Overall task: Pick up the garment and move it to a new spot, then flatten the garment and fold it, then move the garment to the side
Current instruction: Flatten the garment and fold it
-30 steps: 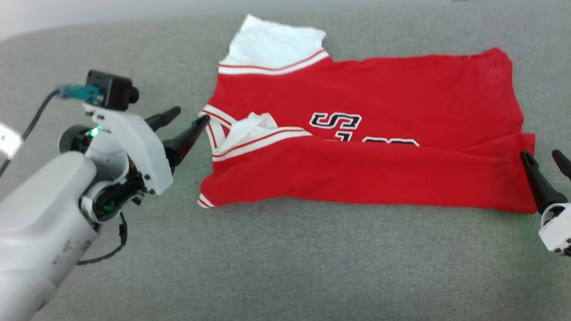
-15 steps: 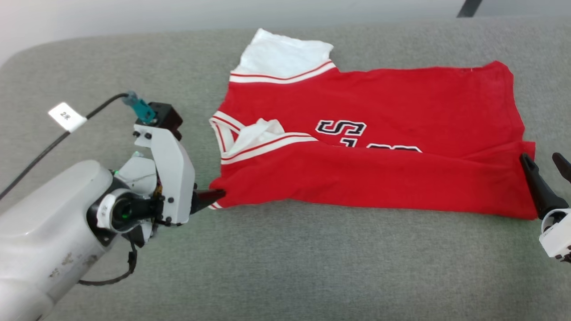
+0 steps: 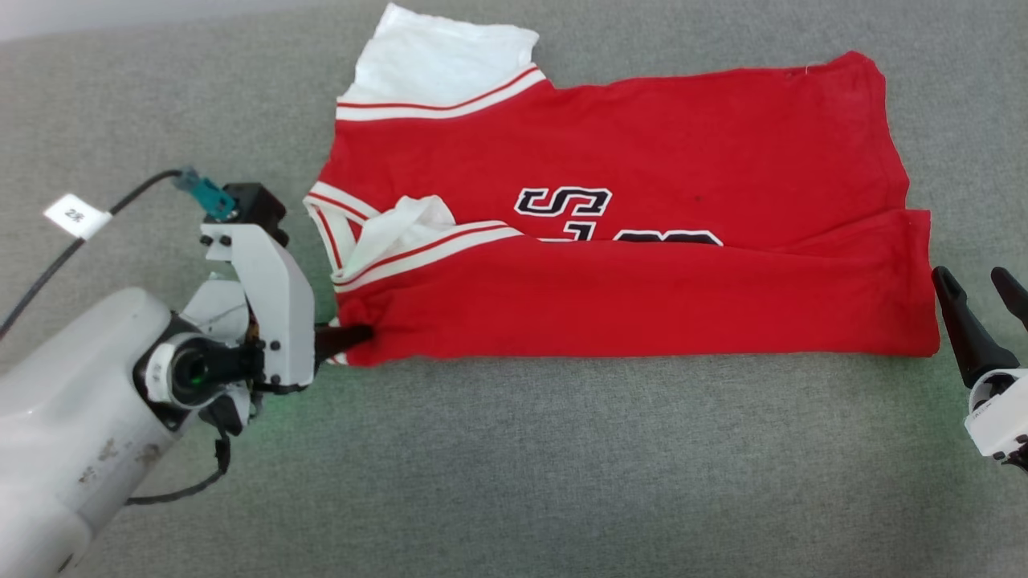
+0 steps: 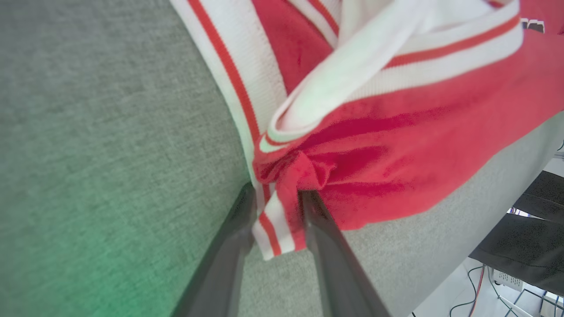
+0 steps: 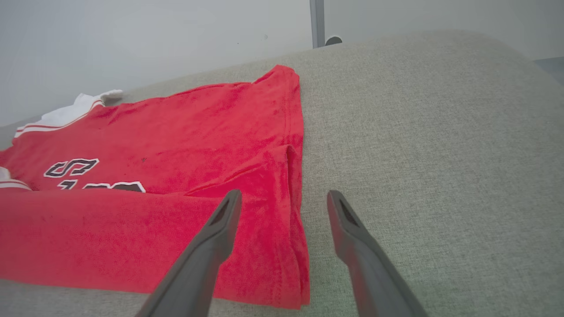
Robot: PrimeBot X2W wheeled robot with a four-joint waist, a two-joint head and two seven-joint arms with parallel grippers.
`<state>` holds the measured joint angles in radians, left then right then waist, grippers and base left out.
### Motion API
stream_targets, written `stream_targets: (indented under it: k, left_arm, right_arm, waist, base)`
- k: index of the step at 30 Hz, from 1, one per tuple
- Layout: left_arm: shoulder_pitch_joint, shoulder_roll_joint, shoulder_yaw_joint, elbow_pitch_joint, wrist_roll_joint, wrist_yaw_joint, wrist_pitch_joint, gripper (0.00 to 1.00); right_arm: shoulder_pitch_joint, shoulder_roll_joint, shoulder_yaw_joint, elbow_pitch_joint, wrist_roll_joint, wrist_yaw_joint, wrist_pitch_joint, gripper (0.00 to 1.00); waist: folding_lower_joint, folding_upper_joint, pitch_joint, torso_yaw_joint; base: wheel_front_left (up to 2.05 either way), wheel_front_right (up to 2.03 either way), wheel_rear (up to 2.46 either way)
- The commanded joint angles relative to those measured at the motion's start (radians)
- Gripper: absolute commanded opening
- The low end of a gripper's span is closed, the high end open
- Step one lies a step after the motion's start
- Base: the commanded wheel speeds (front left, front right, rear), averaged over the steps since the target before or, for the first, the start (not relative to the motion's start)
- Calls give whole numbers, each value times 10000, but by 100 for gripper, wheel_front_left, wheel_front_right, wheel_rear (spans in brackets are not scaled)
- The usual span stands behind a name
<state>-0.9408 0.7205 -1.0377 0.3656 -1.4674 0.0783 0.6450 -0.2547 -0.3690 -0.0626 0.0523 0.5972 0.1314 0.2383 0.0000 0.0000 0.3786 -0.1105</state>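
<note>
The garment (image 3: 642, 160), a red T-shirt with white sleeves and striped trim, lies on the grey padded surface (image 3: 562, 466). Its near long edge is folded up over the black lettering. My left gripper (image 3: 357, 333) is at the shirt's near left corner. In the left wrist view, my left gripper (image 4: 277, 193) has its two fingers pressed against either side of the striped hem corner of the garment (image 4: 396, 145), with the cloth bunched between them. My right gripper (image 3: 970, 277) stands open just beyond the near right corner. In the right wrist view, my right gripper (image 5: 284, 196) straddles the right edge of the garment (image 5: 154, 145) above it.
A black cable with a white tag (image 3: 76, 217) trails from my left wrist over the grey surface. The right wrist view has a pale wall and a dark post (image 5: 315, 22) behind the surface. In the left wrist view, past the surface's edge, dark equipment and cables (image 4: 528, 246) sit on the floor.
My left gripper swung down from beside the collar to the shirt's near left corner and closed in on it, puckering the cloth. The head camera shifted. My right gripper stayed open.
</note>
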Motion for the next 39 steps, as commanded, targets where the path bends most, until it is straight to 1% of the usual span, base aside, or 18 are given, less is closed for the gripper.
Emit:
stream_targets:
  k: [1, 2, 5, 11, 16, 20, 22, 23, 24, 25, 29, 33, 36, 39]
  left_arm:
    - [479, -392, -335, 239, -4, -60, -14, 4]
    - [492, -441, -342, 287, -30, -96, 9, 0]
    - [503, -533, -364, 424, -34, -205, 5, 0]
    - [444, -675, -311, 524, 2, -444, -100, 0]
    - [469, -792, -328, 515, 44, -598, -191, 0]
    - [457, -910, -278, 531, 60, -697, -336, 0]
    - [453, -964, -247, 566, 69, -760, -420, 0]
    - [451, -989, -222, 597, 60, -792, -446, 0]
    - [460, -1014, -210, 618, 56, -851, -503, 0]
    - [477, -1037, -175, 638, 43, -848, -571, 0]
    - [643, -980, -56, 628, -61, -993, -783, 0]
    - [970, -700, 63, 327, -145, -1103, -1069, 0]
    - [1318, -376, 171, -152, -245, -1073, -1322, 0]
    - [1758, 44, 232, -856, -270, -894, -1600, 0]
  right_arm:
    - [-114, 2, -48, -2, -34, -17, 55, 100]
    - [-117, -32, -35, 2, -32, -17, 102, 100]
    - [-119, -242, 201, 0, 17, -17, 542, 100]
    - [-227, -1160, 1215, -85, -89, -17, 2346, 100]
    - [-612, -1578, 1617, 123, -164, -17, 3519, 100]
    - [-895, -1727, 1701, 547, -324, -17, 4059, 100]
    - [-1034, -1719, 1706, 758, -313, -17, 4139, 100]
    - [-1063, -1729, 1737, 865, -322, -17, 4155, 51]
    - [-1075, -1728, 1780, 954, -301, -17, 4177, 36]
    - [-1099, -1715, 1794, 1049, -253, -17, 4183, 0]
    - [-1092, -1721, 1860, 1201, -123, -18, 4166, 0]
    - [-1047, -1894, 1793, 1175, -51, -18, 4064, 0]
    - [-962, -1953, 1776, 1145, 8, -18, 4026, 0]
    - [-807, -2034, 1804, 1076, 109, -18, 4052, 0]
  waist:
    - [0, 0, 141, -94]
    - [0, 0, 155, -84]
    - [0, 0, 168, -33]
    - [0, 0, 160, 116]
    - [0, 0, 166, 282]
    - [0, 0, 189, 448]
    - [0, 0, 208, 526]
    - [0, 0, 215, 562]
    - [0, 0, 218, 600]
    - [0, 0, 217, 629]
    - [0, 0, 171, 700]
    - [0, 0, 74, 696]
    - [0, 0, -47, 681]
    - [0, 0, -152, 681]
  base:
    - [0, 0, 0]
    - [0, 0, 0]
    - [0, 0, 0]
    - [0, 0, 0]
    - [0, 0, 0]
    - [0, 0, 0]
    - [0, 0, 0]
    - [0, 0, 0]
    - [0, 0, 0]
    - [0, 0, 0]
    - [0, 0, 0]
    - [0, 0, 0]
    - [0, 0, 0]
    - [0, 0, 0]
